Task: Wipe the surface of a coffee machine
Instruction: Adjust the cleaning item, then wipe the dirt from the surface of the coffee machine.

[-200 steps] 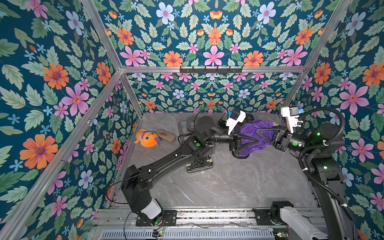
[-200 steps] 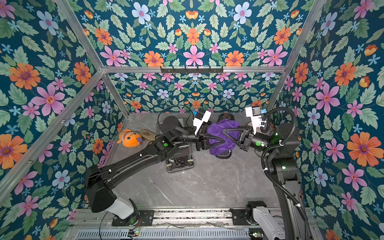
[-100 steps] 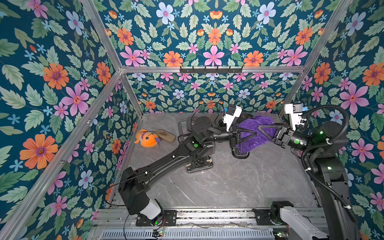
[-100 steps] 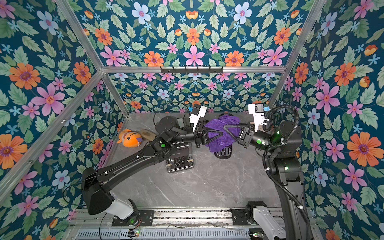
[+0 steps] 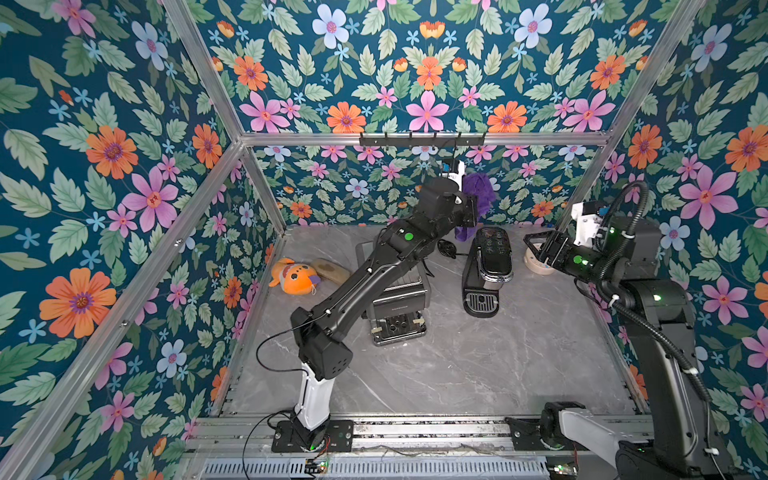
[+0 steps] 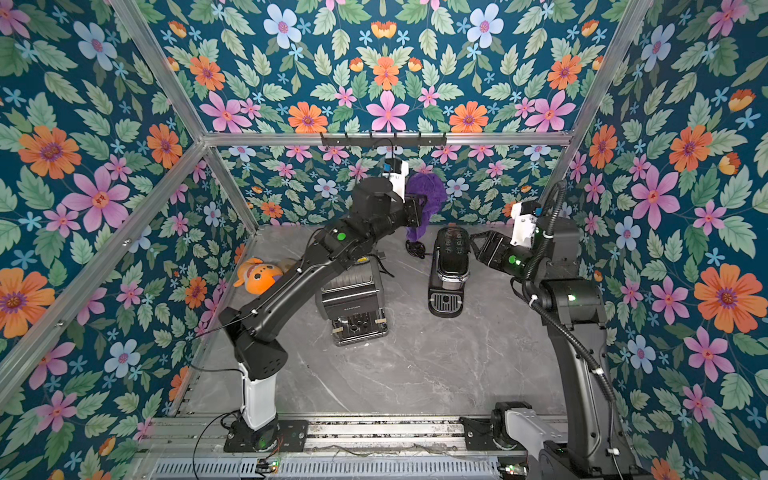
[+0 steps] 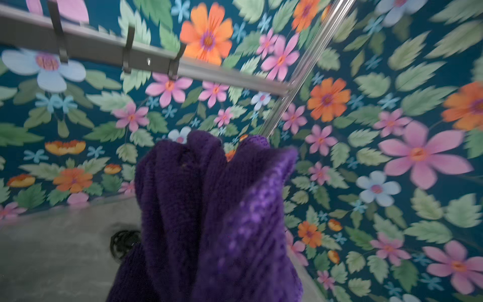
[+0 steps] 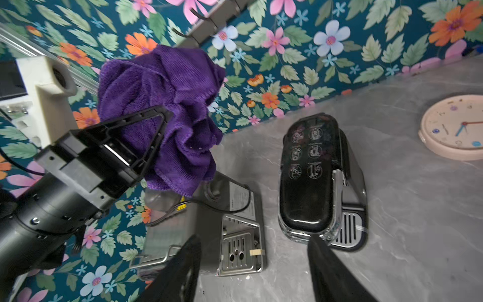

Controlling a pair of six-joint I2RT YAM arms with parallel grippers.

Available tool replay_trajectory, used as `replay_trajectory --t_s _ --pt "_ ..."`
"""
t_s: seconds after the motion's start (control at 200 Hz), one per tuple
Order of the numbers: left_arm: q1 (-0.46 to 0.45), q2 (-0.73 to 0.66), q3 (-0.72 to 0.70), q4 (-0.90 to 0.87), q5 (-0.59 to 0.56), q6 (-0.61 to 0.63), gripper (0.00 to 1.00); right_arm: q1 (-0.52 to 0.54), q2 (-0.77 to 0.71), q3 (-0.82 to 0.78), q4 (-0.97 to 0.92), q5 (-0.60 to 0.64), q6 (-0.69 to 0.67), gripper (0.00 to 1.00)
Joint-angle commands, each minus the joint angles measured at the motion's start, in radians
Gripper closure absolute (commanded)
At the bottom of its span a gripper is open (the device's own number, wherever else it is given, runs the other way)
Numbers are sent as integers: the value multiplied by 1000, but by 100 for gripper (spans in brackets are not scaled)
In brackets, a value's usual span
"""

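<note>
A purple cloth (image 5: 480,189) hangs bunched from my left gripper (image 5: 473,208), which is shut on it and raised near the back wall. In the left wrist view the cloth (image 7: 209,209) covers the jaws. Below and in front of it stands a slim black coffee machine (image 5: 488,266) with a glossy button panel on top. A boxy steel coffee machine (image 5: 397,307) sits to its left, partly under the left arm. My right gripper (image 5: 532,249) is open and empty, just right of the slim machine. In the right wrist view its fingers (image 8: 190,251) frame both machines.
An orange plush toy (image 5: 293,276) and a tan object (image 5: 332,270) lie at the left wall. A round pale clock (image 8: 454,125) lies flat at the back right, behind the right gripper. A coiled black cord (image 5: 446,249) lies behind the machines. A hook rail (image 5: 422,139) crosses the back wall.
The right gripper let go of the cloth, opened and drew back to the right. The left gripper closed on the cloth and carried it from over the slim machine toward the back wall.
</note>
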Motion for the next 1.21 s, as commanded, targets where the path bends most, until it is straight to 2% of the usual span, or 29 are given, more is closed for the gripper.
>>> replay_trajectory --t_s 0.0,0.205,0.31,0.51,0.69,0.805,0.965,1.2 --pt "41 51 34 -89 -13 -27 100 0 48 -9 29 -13 -31 46" --pt "64 157 45 -61 96 -78 100 4 151 -47 103 -68 -32 65" --pt "69 210 53 -48 155 -116 100 28 202 -47 105 -75 -41 67" --pt "62 267 76 -72 195 -192 100 93 263 -55 90 -41 -78 67" --pt "52 192 -23 -24 148 -208 100 98 282 -72 86 -47 -83 65" --pt "51 162 -40 -22 116 -236 100 98 279 -77 85 -45 -89 62" --pt "26 113 -139 48 79 -301 100 98 258 -53 56 -17 -103 57" --pt "-7 85 -212 103 45 -390 100 97 210 -47 -14 50 -141 50"
